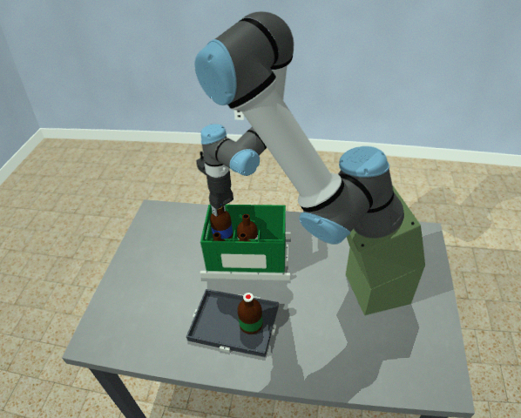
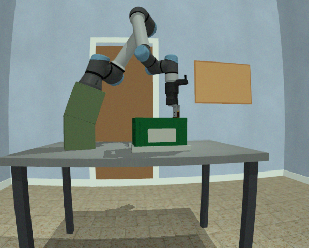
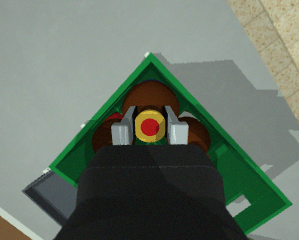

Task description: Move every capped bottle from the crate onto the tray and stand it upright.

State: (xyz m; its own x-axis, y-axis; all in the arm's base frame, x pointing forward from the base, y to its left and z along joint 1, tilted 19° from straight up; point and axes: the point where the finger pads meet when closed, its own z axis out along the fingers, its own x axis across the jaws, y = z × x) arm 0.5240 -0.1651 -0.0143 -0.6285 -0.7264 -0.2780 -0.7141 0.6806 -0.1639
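My gripper is shut on the neck of a brown capped bottle with a blue label, partly raised out of the back left cell of the green crate. In the wrist view the fingers clamp its yellow cap with a red centre. In the exterior view the gripper stands just above the crate's rim. An open brown bottle stands in the cell to the right. Two more bottle tops show in the front cells. A capped bottle with a green label stands upright on the dark tray.
The crate rests on a pale base plate at the table's middle. The tray lies just in front of it. The arm's green pedestal stands at the right of the table.
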